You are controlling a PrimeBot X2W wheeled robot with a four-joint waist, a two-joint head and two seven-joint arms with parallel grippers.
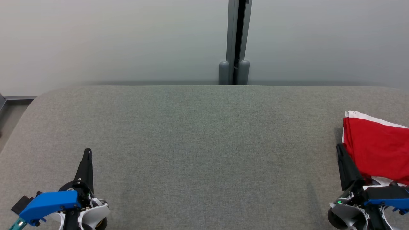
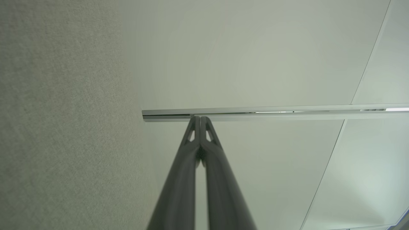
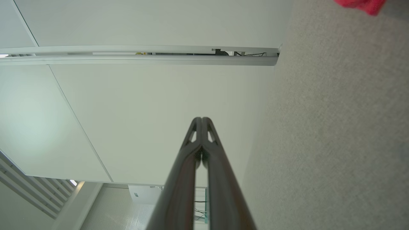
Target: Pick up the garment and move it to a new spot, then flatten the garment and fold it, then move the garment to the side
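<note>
The garment [image 1: 377,147], red with white trim, lies folded at the right edge of the grey padded surface [image 1: 204,143]; a red corner of the garment [image 3: 361,4] shows at the top of the right wrist view. My right gripper [image 1: 340,147] stands at the lower right, shut and empty, its dark fingers just left of the cloth's edge. At the lower left my left gripper [image 1: 87,150] is shut too, holding nothing, far from the garment. In each wrist view the two fingers meet at the tips: left gripper [image 2: 200,118], right gripper [image 3: 201,118].
A pale wall with a grey vertical post [image 1: 237,41] runs behind the surface's far edge. The surface's left end rounds off toward a strip of floor [image 1: 9,118]. Bare grey fabric lies between the two grippers.
</note>
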